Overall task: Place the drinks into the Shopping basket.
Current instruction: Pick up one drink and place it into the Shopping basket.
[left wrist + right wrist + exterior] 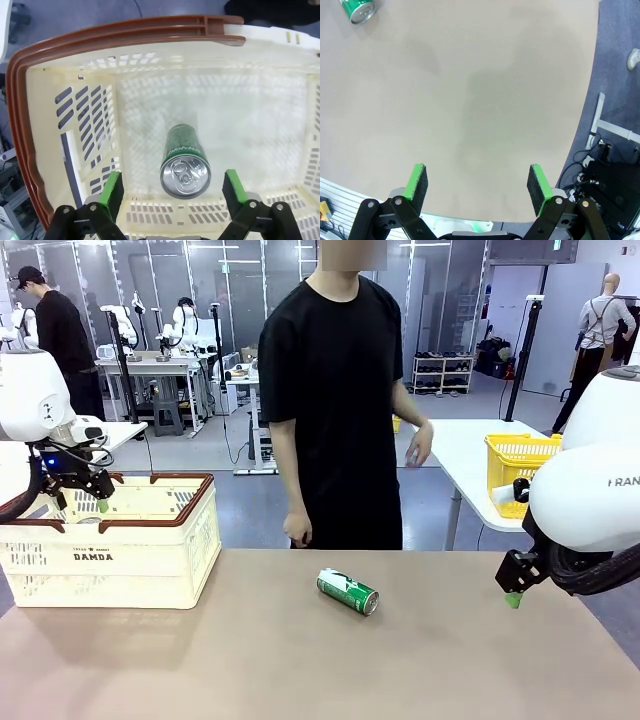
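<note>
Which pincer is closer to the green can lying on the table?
Right. The right pincer hangs to one side of the can; the left pincer is farther, above the basket.

DAMDA – Shopping basket [150,562] side; FRAN – right arm [590,495]

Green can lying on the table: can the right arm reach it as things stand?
Probably yes. The right gripper hangs open over the right end of the table, and only bare tabletop lies between it and the can.

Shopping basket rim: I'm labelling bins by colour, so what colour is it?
The Shopping basket rim is reddish-brown; the left wrist view shows it best.
</note>
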`<state>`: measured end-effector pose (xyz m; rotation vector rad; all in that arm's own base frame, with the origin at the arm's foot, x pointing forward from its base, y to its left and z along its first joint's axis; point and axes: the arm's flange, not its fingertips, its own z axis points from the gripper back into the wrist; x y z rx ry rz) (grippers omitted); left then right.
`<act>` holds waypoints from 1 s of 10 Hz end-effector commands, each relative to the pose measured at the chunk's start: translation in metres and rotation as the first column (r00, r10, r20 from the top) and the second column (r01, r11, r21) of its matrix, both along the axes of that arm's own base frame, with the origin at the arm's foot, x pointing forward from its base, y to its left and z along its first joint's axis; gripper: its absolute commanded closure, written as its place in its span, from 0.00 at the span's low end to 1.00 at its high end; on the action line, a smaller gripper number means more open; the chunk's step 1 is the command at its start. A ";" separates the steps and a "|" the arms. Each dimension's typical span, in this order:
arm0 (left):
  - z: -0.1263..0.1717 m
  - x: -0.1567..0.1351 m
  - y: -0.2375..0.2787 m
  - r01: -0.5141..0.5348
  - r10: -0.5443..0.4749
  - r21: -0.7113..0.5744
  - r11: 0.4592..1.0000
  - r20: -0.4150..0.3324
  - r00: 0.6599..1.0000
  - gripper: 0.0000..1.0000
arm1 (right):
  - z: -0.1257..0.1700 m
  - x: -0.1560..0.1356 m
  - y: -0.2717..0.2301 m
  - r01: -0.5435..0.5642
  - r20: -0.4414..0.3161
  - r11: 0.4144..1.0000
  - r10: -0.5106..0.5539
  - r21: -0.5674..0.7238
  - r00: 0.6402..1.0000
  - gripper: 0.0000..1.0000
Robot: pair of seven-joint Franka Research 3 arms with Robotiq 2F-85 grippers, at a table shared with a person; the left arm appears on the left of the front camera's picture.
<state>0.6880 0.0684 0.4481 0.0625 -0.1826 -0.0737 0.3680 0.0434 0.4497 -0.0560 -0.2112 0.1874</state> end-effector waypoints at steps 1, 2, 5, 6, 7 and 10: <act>-0.003 0.000 0.002 0.008 -0.008 -0.005 1.000 -0.003 1.000 0.00 | 0.001 0.000 -0.001 -0.005 0.001 1.000 0.005 -0.003 1.000 0.00; -0.003 0.000 0.002 0.008 -0.008 -0.005 1.000 -0.003 1.000 0.00 | 0.001 0.000 -0.001 -0.005 0.001 1.000 0.005 -0.003 1.000 0.00; -0.003 0.000 0.002 0.008 -0.008 -0.005 1.000 -0.003 1.000 0.00 | 0.001 0.000 -0.001 -0.005 0.001 1.000 0.005 -0.003 1.000 0.00; -0.002 0.000 0.001 0.000 0.000 0.000 1.000 -0.003 1.000 0.00 | 0.001 0.000 -0.001 -0.005 0.001 1.000 0.005 -0.003 1.000 0.00; 0.020 -0.005 -0.009 0.068 -0.069 0.023 0.997 0.032 0.997 0.00 | 0.001 0.000 -0.001 -0.005 0.001 1.000 0.005 -0.003 1.000 0.00; 0.075 -0.033 -0.036 0.184 -0.199 0.133 0.974 0.115 0.973 0.00 | 0.001 0.000 -0.001 -0.005 0.001 1.000 0.005 -0.003 1.000 0.00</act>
